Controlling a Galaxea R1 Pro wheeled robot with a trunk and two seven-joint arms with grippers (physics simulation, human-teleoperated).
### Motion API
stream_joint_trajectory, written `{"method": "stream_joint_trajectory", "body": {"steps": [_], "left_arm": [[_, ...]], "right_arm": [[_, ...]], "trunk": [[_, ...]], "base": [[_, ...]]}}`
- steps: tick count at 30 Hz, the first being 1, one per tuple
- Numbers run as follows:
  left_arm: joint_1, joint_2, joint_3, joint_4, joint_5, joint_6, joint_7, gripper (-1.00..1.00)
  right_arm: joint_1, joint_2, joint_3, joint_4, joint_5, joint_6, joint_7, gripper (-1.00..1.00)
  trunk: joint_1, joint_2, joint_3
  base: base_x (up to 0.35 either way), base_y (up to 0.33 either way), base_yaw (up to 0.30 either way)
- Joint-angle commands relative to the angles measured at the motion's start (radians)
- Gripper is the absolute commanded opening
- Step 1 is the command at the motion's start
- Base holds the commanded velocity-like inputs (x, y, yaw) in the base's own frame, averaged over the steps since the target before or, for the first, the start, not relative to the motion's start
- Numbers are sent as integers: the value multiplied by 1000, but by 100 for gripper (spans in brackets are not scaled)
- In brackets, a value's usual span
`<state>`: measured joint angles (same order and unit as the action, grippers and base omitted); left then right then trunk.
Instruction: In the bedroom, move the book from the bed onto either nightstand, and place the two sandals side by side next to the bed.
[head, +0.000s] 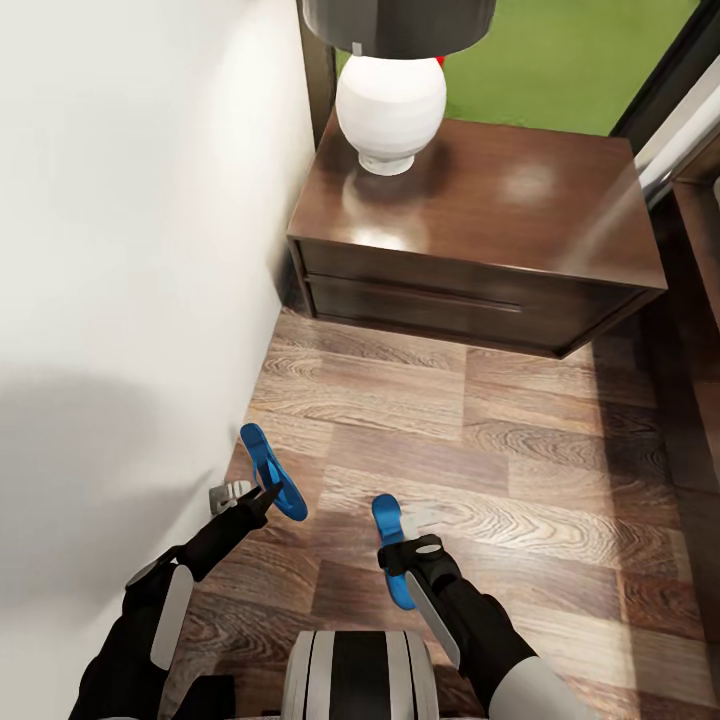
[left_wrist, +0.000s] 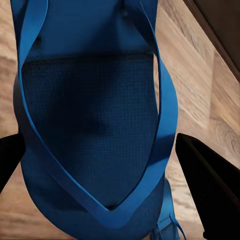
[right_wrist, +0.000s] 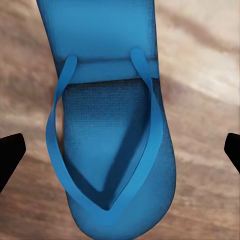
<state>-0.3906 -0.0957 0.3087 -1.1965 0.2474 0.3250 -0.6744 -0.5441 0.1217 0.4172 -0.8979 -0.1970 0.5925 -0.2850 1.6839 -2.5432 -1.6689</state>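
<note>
Robot trunk (head: 355, 675) sits lowest in the head view, a white-and-black cylinder between two dark arms reaching out over the wood-plank floor (head: 520, 440). The left gripper (head: 262, 495) is stretched toward the white wall (head: 120, 250), and a bright blue sandal (head: 272, 472) stands at its tip, tilted and lifted off the planks, close to the wall. From the left wrist camera that sandal (left_wrist: 95, 125) fills the space between the two dark fingers (left_wrist: 205, 185), sole facing the lens with the Y of the strap across it; the fingers sit at its two edges, but I cannot tell whether they actually press it or stand just clear.

The right gripper (head: 400, 550) reaches forward in the middle of the floor, with the second sandal (head: 392, 550) at its tip, running lengthwise away from the robot. The right wrist camera shows this second sandal (right_wrist: 107, 125) strap-up over blurred planks, and the right fingers (right_wrist: 10, 155) are spread wide, well apart from its edges on both sides, so nothing is pinched there. Whether it lies on the floor or hangs above it I cannot tell.

The two sandals are apart from each other, the left one nearer the wall.

Farther on, a dark brown nightstand (head: 520, 260) with drawers stands against the wall, its glossy top catching light. A white round-bodied lamp (head: 390, 110) with a dark shade stands on its back corner. Behind it, green grass (head: 570, 60) shows through a dark-framed window. A strip of dark wood (head: 700, 240) runs along the right edge, beside the nightstand.
</note>
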Motion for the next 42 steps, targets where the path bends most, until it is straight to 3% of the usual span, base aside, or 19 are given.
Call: {"method": "stream_joint_trajectory", "body": {"steps": [1, 15, 28, 34, 42], "left_arm": [[-1, -1, 3, 0, 7, 9, -4, -100], [-1, -1, 3, -1, 7, 9, -4, -100], [-1, -1, 3, -1, 7, 9, -4, -100], [-1, -1, 3, -1, 7, 9, -4, -100], [-1, -1, 3, -1, 8, 9, -4, -100]], "right_arm": [[-1, -1, 3, -1, -11, 3, -10, 100], [0, -1, 3, -1, -12, 3, -10, 100], [0, -1, 3, -1, -10, 3, -9, 100], [-1, -1, 3, -1, -10, 3, -10, 100], [0, -1, 3, -1, -9, 3, -10, 100]], "trunk": [[0, 0, -1], [5, -3, -47], [5, -3, -47], [8, -4, -70], [8, -4, -70]], "base": [[0, 0, 0], [0, 0, 0], [0, 0, 0], [0, 0, 0], [0, 0, 0]]}}
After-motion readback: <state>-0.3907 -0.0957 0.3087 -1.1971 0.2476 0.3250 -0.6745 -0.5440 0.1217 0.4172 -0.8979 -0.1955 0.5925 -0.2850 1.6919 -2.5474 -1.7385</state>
